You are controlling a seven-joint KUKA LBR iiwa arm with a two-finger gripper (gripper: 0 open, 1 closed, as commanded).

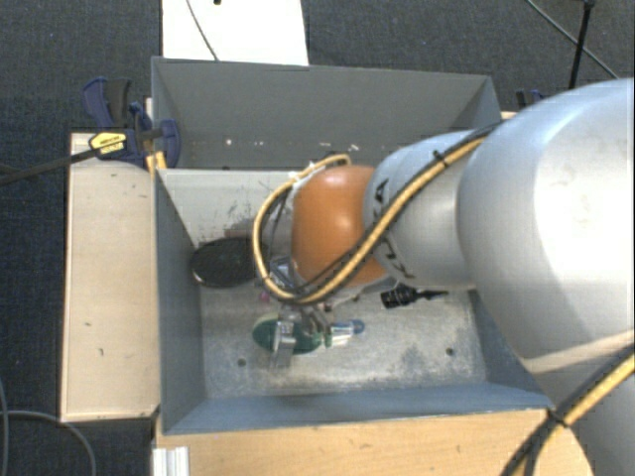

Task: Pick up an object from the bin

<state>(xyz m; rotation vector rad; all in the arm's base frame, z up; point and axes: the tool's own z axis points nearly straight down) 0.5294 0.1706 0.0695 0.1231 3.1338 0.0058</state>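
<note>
The grey bin [179, 296] takes my arm [516, 226] from the right. A black disc [223, 263] lies on the floor's left. My gripper [287, 343] sits directly over a small green-and-clear thing [319, 337] at the middle front. I cannot tell how my jaws stand.

The bin [179, 345] holds one dark, flat round disc [223, 263]. It also holds one green object [319, 337] with a pale tip. Whatever lies beneath the arm [516, 216] is hidden.

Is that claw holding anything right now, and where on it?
It cannot be told: the gripper is down at a small green thing on the bin floor, its grip hidden.
</note>
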